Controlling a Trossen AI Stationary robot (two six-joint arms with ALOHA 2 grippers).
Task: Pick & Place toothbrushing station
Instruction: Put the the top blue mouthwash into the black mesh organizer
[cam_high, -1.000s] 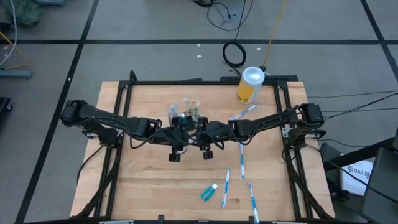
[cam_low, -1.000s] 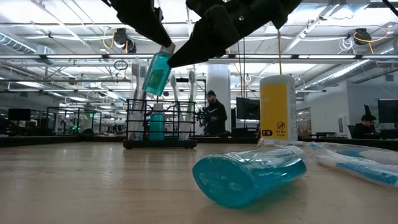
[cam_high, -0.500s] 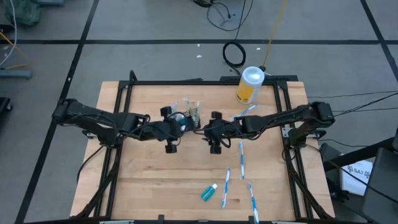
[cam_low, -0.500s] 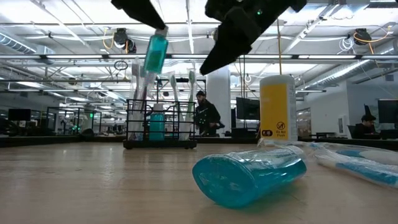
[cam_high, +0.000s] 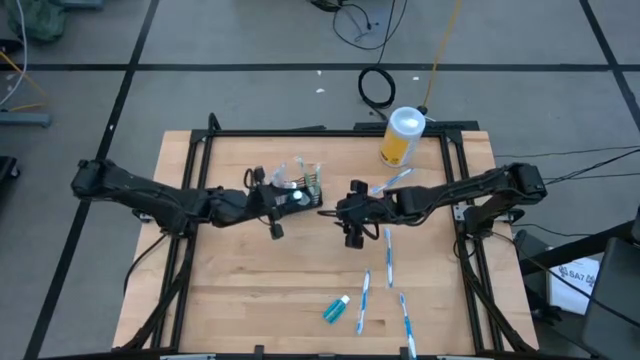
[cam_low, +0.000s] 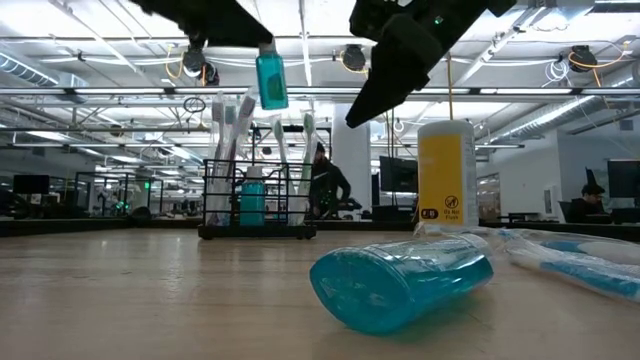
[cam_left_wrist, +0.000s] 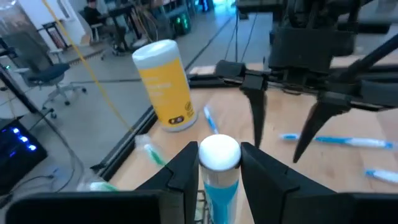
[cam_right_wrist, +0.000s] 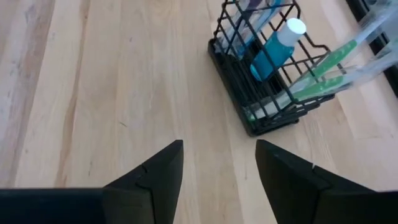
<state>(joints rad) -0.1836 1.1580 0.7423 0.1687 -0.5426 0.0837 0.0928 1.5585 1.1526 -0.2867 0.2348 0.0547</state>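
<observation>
The black wire-mesh caddy stands on the far middle of the table. It holds a teal mouthwash bottle and several toothbrushes upright. My left gripper is shut on a second teal mouthwash bottle, which hangs above the caddy. My right gripper is open and holds nothing. It hovers just right of the caddy, slanting down toward it. My left gripper pinches the bottle between its two fingers, just below the white cap. The fingers come nearly level from the table's left. The bottle hangs upright with its cap up, clear of the caddy and the table.
A yellow canister with a white lid stands at the far right. Another teal bottle lies near the front edge. Loose toothbrushes lie on the right half.
My left gripper has drawn toward the table's left and far side with the bottle. The bottle has risen and swung from tilted to upright over the caddy. My right gripper has come away from the bottle and pulled back toward the table's right edge.
</observation>
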